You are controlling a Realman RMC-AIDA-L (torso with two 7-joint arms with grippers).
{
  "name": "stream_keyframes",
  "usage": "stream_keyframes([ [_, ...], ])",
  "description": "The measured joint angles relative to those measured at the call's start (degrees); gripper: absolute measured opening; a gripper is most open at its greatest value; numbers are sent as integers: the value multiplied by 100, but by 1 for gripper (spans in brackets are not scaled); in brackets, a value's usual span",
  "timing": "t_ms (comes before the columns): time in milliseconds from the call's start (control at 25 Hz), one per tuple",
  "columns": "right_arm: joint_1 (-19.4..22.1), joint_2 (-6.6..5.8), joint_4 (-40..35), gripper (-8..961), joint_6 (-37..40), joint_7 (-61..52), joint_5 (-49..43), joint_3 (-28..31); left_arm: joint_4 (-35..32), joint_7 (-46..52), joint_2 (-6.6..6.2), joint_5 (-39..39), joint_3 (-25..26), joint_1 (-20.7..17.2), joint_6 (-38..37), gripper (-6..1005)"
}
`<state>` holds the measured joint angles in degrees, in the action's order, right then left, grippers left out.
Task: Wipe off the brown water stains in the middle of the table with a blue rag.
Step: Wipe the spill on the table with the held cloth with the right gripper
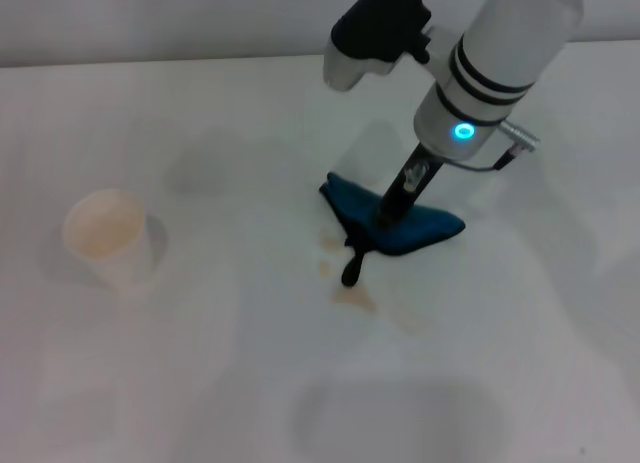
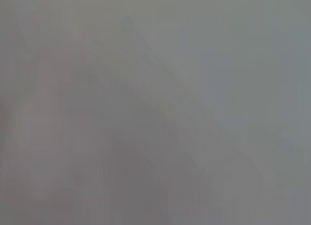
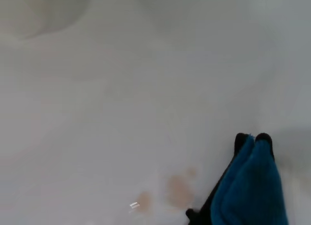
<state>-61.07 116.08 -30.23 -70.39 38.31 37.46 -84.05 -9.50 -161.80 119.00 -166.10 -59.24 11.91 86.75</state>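
1. Paper cup (image 1: 107,238): white, upright on the bench (image 1: 200,383), far left, well apart from the work. Risk: low, unless a wide sweep reaches it and tips it.

2. Brown water stains (image 1: 352,297): pale tan blotches mid-bench, just in front of the rag and partly beside it; the right wrist view shows 2 or 3 patches (image 3: 179,191). Risk: faint marks, easily missed or smeared wider if the cloth skims rather than presses.

3. Blue rag (image 1: 400,226): bunched, lying on the bench, black loop trailing toward the stains. Risk: bunched cloth offers a small contact face; it could slip free mid-stroke.

4. Right tool (image 1: 392,215): lowered onto the rag, clamped on its middle fold. Risk: pressing too steeply could drag fingertips on the bench.

5. Left tool: not seen anywhere.
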Motion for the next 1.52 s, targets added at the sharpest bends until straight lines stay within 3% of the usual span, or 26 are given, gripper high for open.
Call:
stream_keyframes([
  [280,31,11,174,68,-448,390,377,-457,1,0,1,71,-9,48,-3,880],
  [520,178,12,119,68,-1141,709,490,-517,1,0,4,100,-9,90,-12,880],
  [880,551,9,-708,65,-2092,1200,864,-541,15,0,9,100,-9,153,-45,879],
  [1200,386,8,-536,65,-1304,1080,1047,-860,39,0,9,97,-103,197,-42,879],
  [1520,-10,11,-102,65,-200,742,1739,-1843,83,0,9,96,-132,225,-36,879],
])
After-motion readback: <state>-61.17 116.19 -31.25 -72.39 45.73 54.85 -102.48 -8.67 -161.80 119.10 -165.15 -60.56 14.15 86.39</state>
